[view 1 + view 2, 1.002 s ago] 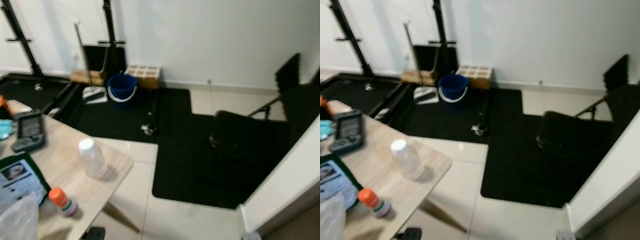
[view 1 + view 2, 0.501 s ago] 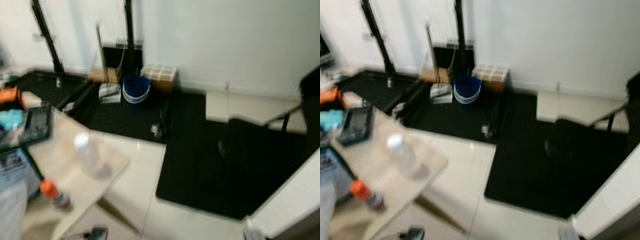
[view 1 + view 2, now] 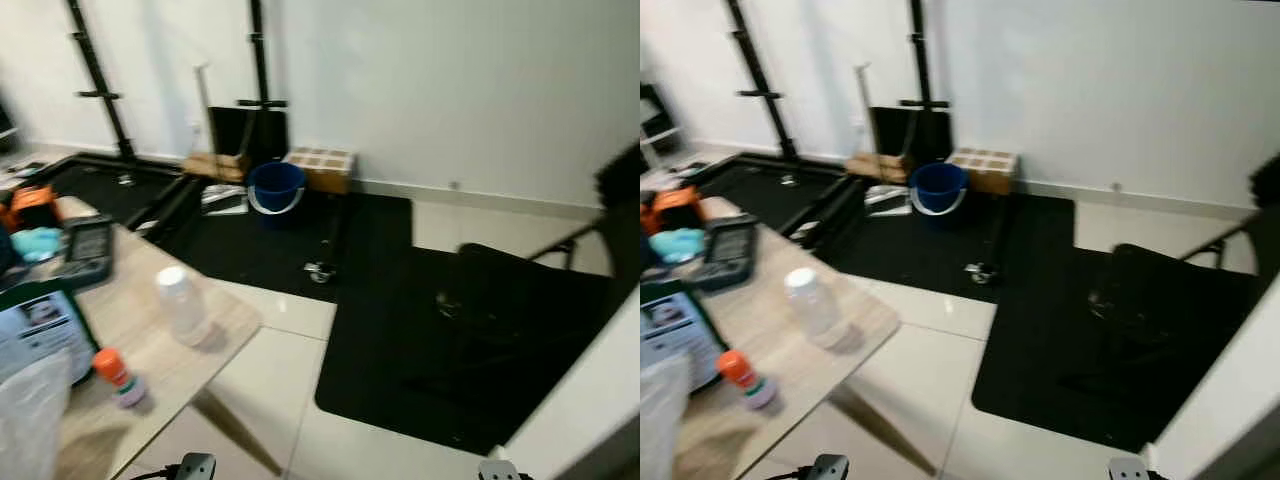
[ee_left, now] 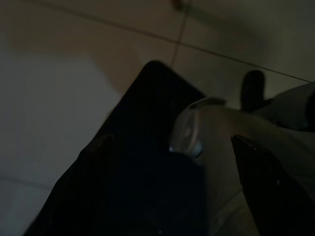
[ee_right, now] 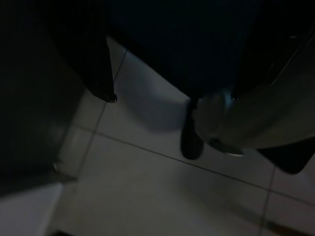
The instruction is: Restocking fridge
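A clear plastic bottle with a white cap stands near the corner of a light wooden table at the lower left. A small bottle with an orange cap lies closer to the table's near edge. Both arms hang low over the pale tiled floor. In the dark left wrist view my left gripper is open with nothing between its fingers. My right gripper is open too, above a tile seam.
On the table lie a dark handset, a pouch and a plastic bag. A blue bucket, a box and black stands stand by the far wall. A black chair sits on black mats.
The camera has swung, so the whole scene has shifted and the blur has cleared. The bottles and other things on the table have not moved.
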You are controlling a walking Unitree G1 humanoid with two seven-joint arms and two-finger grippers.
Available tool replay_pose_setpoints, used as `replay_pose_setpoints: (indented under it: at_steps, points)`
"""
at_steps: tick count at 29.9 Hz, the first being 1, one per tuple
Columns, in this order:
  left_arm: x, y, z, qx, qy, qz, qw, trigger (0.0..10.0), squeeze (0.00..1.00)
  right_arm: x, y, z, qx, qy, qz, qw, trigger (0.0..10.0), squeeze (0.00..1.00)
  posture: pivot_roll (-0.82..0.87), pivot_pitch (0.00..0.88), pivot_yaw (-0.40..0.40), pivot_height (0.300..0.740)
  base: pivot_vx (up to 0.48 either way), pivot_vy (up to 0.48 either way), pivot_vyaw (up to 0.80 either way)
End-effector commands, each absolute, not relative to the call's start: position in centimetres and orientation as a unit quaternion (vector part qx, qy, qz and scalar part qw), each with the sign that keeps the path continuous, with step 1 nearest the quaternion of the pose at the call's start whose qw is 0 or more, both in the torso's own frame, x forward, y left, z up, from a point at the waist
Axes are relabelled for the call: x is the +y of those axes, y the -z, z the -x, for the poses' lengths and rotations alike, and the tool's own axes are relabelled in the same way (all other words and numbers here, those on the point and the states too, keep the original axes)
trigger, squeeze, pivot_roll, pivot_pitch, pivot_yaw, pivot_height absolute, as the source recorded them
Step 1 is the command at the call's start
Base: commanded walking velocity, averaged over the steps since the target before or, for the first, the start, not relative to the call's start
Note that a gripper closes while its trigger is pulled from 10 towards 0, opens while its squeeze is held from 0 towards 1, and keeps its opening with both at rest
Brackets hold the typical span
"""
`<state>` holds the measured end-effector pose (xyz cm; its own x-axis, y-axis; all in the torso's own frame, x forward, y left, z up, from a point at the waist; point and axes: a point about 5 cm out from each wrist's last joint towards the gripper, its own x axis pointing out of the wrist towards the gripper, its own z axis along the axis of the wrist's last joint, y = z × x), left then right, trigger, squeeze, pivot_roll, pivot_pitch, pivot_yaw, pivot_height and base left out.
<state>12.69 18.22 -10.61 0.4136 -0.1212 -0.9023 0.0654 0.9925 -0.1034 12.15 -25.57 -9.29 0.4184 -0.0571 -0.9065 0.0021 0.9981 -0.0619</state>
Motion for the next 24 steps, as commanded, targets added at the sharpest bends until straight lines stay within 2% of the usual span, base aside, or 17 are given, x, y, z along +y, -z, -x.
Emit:
replay_pose_setpoints:
  at_steps: [1,10,20,24]
  points:
    - [18.4,10.6,-12.6,0.542,0.051,0.026,0.838,10.0,0.00,-25.2,9.4,-12.1,0.542,-0.002,0.033,0.840,10.0,0.00,0.06,0.000,-0.010,0.740,0.000,0.000,0.80]
    - [18.3,10.7,-12.6,0.542,0.051,0.027,0.838,10.0,0.00,-25.0,9.7,-11.4,0.553,-0.030,0.056,0.831,10.0,0.00,0.06,0.000,-0.010,0.740,0.000,0.000,0.80]
    - [18.3,10.6,-12.6,0.542,0.055,0.023,0.838,10.0,0.00,-21.7,10.5,-11.2,0.552,-0.047,0.053,0.831,10.0,0.00,0.06,0.000,-0.009,0.740,0.000,0.000,0.80]
    - [18.4,10.6,-12.7,0.540,0.057,0.022,0.839,10.0,0.00,-22.0,10.6,-10.9,0.556,-0.030,0.072,0.827,10.0,0.00,0.06,0.000,-0.009,0.740,0.000,0.000,0.16]
